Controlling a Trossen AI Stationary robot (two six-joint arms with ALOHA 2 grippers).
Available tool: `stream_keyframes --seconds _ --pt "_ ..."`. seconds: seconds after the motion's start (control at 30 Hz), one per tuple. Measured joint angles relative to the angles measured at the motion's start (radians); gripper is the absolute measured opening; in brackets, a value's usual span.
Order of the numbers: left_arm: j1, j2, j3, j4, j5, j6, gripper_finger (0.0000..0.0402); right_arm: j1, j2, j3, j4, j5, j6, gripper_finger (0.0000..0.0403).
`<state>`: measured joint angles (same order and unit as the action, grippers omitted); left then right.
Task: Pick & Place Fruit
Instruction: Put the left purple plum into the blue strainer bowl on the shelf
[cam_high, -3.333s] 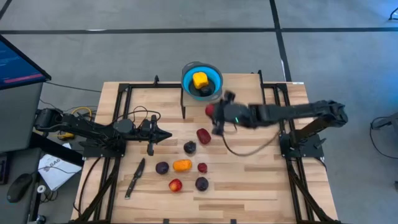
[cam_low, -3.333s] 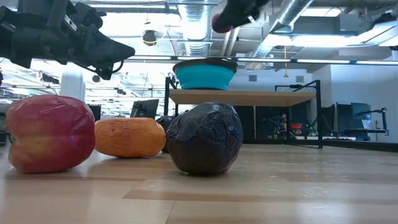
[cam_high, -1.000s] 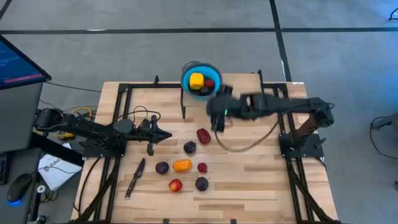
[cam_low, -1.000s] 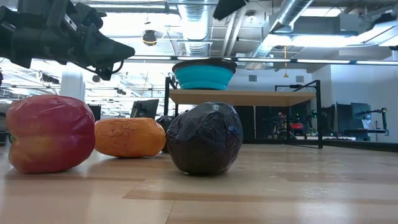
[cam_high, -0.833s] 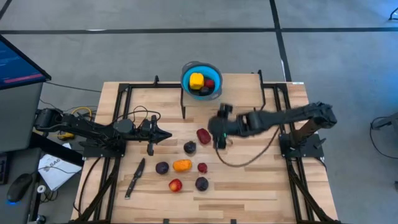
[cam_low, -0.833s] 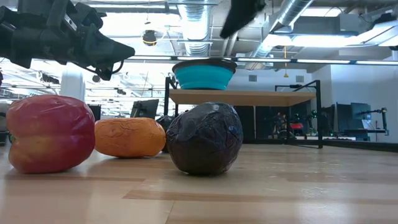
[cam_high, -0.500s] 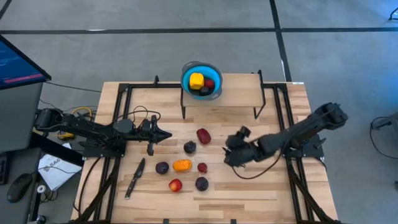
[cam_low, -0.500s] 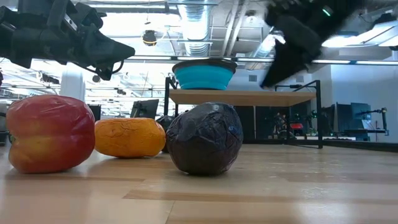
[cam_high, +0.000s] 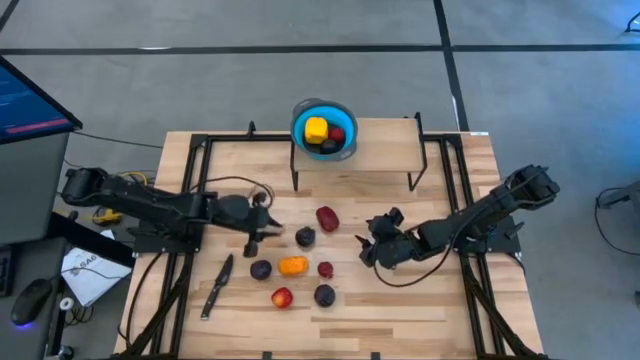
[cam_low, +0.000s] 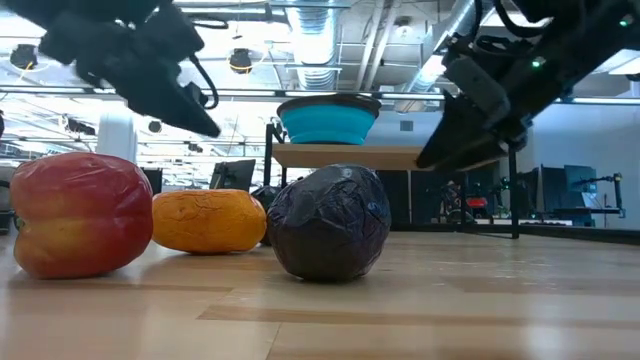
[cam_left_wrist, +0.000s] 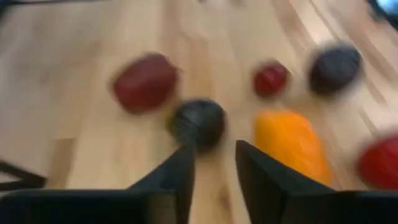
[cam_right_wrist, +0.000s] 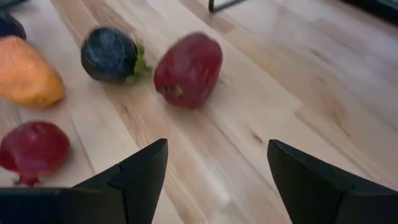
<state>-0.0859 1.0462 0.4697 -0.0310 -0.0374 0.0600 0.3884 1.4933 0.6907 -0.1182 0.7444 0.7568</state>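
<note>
Several fruit pieces lie on the wooden table: a red one (cam_high: 327, 218) (cam_right_wrist: 188, 68), a dark purple one (cam_high: 305, 237) (cam_left_wrist: 199, 123), an orange one (cam_high: 292, 265), a small red one (cam_high: 325, 269), two more dark purple ones (cam_high: 260, 269) (cam_high: 324, 295) and a red-and-yellow one (cam_high: 282, 297). A blue bowl (cam_high: 301, 123) holds a yellow, a red and a dark piece. My left gripper (cam_high: 266, 226) (cam_left_wrist: 214, 155) is open, just left of the dark purple piece. My right gripper (cam_high: 372, 246) (cam_right_wrist: 217, 155) is open wide, right of the red piece.
The bowl stands on a raised wooden shelf (cam_high: 380, 150) with black legs at the table's far side. A dark knife (cam_high: 216, 285) lies near the left front. Black frame rails (cam_high: 190, 190) run along both sides. Bare wood lies between the fruit and the right rail.
My right gripper has swung from beside the bowl toward the near edge and down to just above the table, right of the red piece. My left gripper has moved right and lower, toward the dark purple piece. The red fruit my right gripper held is now in the bowl; no fruit on the table has moved.
</note>
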Motion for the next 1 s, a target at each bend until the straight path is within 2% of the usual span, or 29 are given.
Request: stream_keyframes --seconds 0.13,0.27,0.37,0.43,0.6,0.8,1.0 --pt "-0.097 0.007 0.065 -0.181 0.076 0.058 0.0175 -0.021 0.000 0.000 0.045 -0.001 -0.056 0.0270" --pt "-0.249 -0.011 0.070 -0.258 0.095 0.003 0.0236 -0.033 0.000 0.000 0.052 -0.001 -0.076 0.0270" --pt "-0.376 -0.016 0.070 -0.291 0.043 -0.072 0.0274 -0.040 0.000 0.000 0.052 -0.002 -0.077 0.0270" --pt "-0.454 -0.016 0.070 -0.295 -0.033 -0.096 0.0292 -0.046 0.000 0.000 0.056 -0.002 -0.081 0.0270" --pt "-0.571 0.002 0.066 -0.304 -0.287 -0.093 0.0310 -0.060 0.000 0.000 0.077 -0.002 -0.087 0.0270" --pt "-0.583 0.080 0.004 -0.281 -0.305 -0.149 0.0311 -0.064 0.000 0.000 0.078 -0.003 -0.087 0.0270" --pt "-0.572 0.173 -0.047 -0.090 -0.343 -0.145 0.0311 -0.063 0.000 0.000 0.082 -0.003 -0.087 0.0270"
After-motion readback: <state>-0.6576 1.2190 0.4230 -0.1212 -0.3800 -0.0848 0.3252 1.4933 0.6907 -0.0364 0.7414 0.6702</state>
